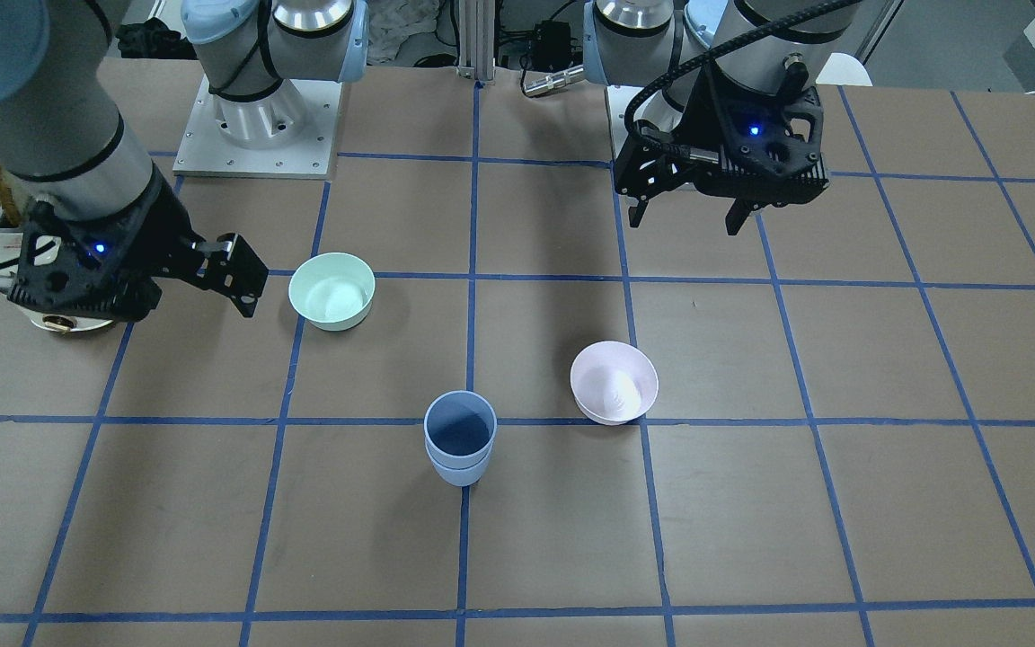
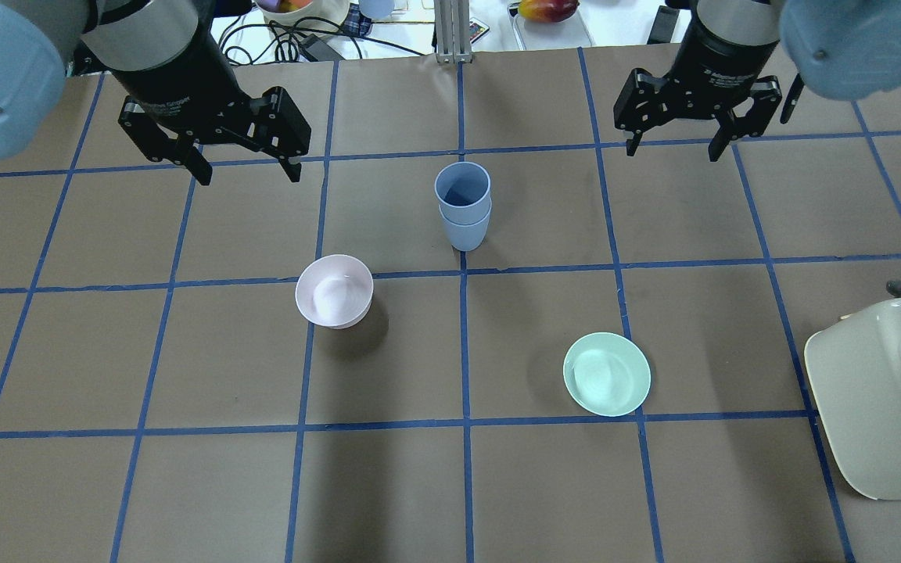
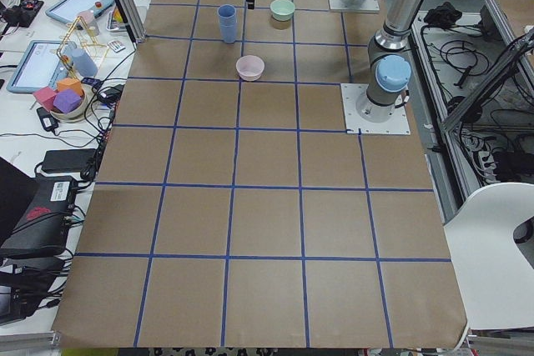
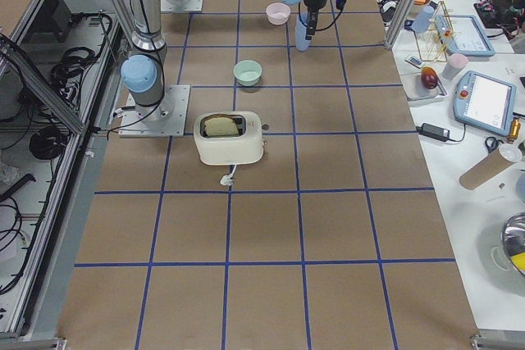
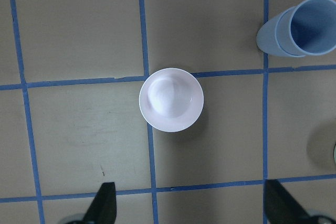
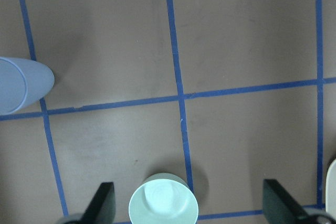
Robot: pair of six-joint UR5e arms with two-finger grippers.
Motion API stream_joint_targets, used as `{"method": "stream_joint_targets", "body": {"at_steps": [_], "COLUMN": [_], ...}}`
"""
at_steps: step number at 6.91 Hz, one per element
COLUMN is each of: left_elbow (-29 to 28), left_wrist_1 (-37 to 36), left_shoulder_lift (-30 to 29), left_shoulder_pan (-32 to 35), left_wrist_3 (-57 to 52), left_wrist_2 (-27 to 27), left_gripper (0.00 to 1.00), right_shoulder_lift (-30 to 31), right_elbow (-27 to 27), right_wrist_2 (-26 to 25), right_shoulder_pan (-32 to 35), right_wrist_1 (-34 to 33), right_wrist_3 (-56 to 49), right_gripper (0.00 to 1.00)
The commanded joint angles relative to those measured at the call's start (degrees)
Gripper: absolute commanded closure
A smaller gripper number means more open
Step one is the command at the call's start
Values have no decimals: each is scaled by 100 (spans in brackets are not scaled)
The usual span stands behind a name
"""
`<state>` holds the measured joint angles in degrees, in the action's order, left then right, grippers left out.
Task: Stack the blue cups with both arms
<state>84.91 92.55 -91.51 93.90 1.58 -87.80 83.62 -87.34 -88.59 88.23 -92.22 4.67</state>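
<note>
The two blue cups (image 2: 463,205) stand nested one inside the other, upright, near the table's middle; they also show in the front view (image 1: 459,438) and at the top right of the left wrist view (image 5: 299,27). My left gripper (image 2: 247,173) hangs open and empty above the table, to the left of the stack and apart from it; it also shows in the front view (image 1: 685,223). My right gripper (image 2: 673,150) is open and empty, to the right of the stack; it also shows in the front view (image 1: 234,279).
A pale pink bowl (image 2: 334,291) sits near the stack on my left side. A mint-green bowl (image 2: 607,374) sits nearer my base on my right side. A cream toaster (image 2: 881,399) stands at the right edge.
</note>
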Motion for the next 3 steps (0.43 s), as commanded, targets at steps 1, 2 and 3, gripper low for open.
{"method": "stream_joint_targets", "body": {"at_steps": [1, 2, 3], "left_elbow": [-27, -27, -27], "left_wrist_1": [0, 9, 9], "left_shoulder_lift": [27, 28, 19], "left_shoulder_pan": [5, -3, -12], "left_wrist_3": [0, 0, -9], "left_wrist_2": [-17, -9, 17], "left_gripper": [0, 0, 0], "right_shoulder_lift": [304, 304, 313], "right_elbow": [-126, -126, -126], "right_wrist_2": [-211, -211, -211], "right_shoulder_pan": [-8, 1, 10], "right_wrist_1": [319, 319, 319], "right_wrist_3": [16, 25, 25], "right_gripper": [0, 0, 0]}}
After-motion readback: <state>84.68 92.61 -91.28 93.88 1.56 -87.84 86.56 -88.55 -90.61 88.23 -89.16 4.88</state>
